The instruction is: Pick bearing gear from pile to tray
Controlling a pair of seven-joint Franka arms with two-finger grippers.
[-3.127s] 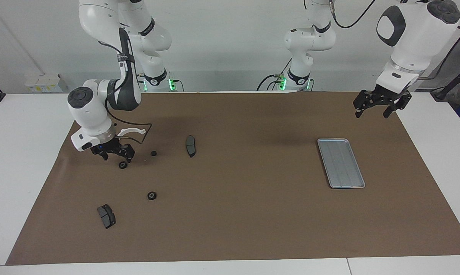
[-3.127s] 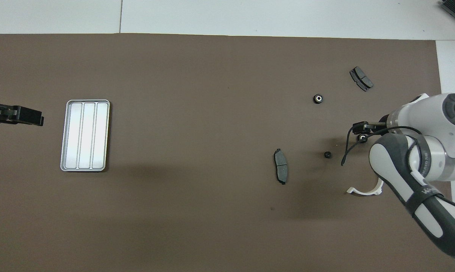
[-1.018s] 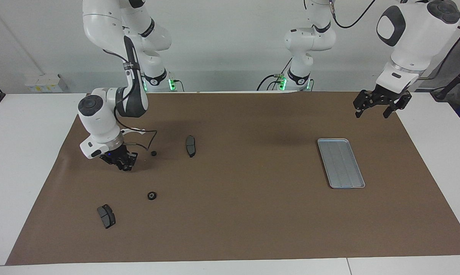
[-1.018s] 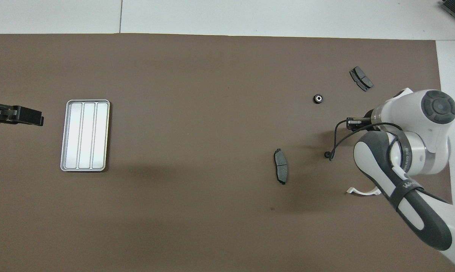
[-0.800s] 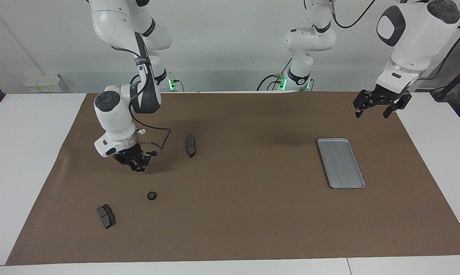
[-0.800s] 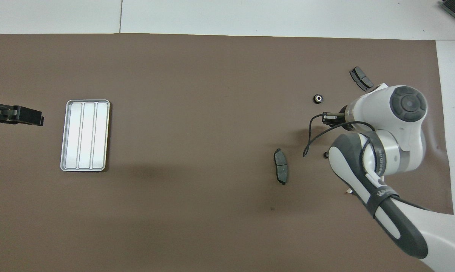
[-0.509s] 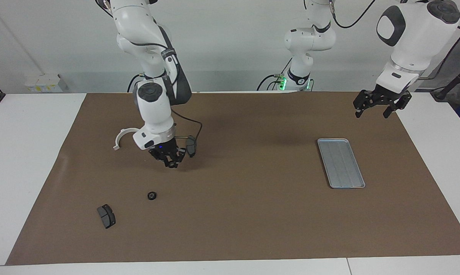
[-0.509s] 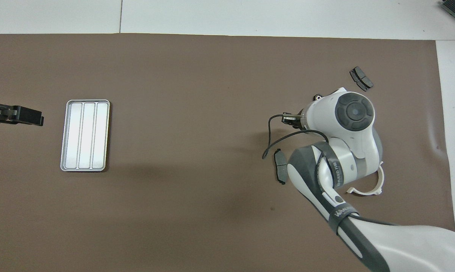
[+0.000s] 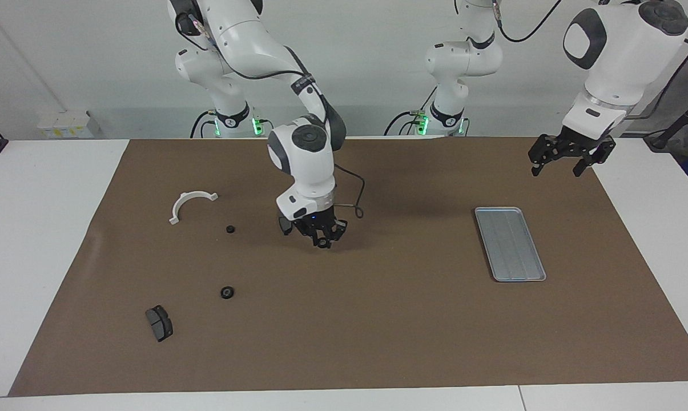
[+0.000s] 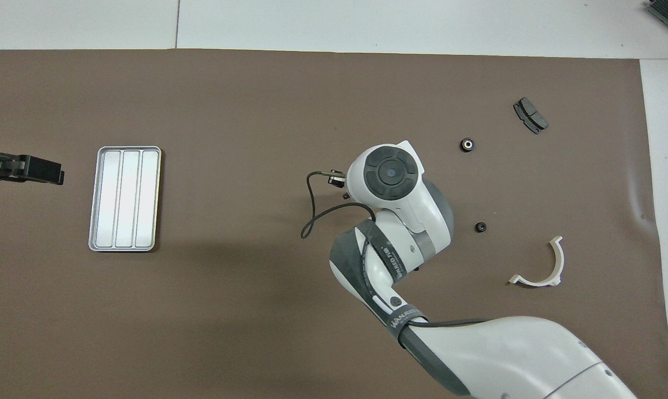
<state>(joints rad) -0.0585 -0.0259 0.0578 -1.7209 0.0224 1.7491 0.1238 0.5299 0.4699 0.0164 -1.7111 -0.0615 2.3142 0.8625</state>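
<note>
Fingers (image 9: 315, 235) of the right gripper (image 9: 322, 242) clench a small black gear (image 9: 323, 245), wrist pointing down over the mat (image 9: 412, 319). Seen from overhead, that is three o'clock of the tray (image 10: 125, 151). The left gripper (image 9: 556, 169), fingers spread, waits at its nine o'clock.

The right arm reaches out from its base over the middle of the surface, forearm bent down, wrist vertical; its right hand (image 9: 322, 240) hangs low, pointing straight down, fingers drawn close together; the left arm waits raised at its own end, left hand (image 9: 565, 157) spread wide, pointing down.
</note>
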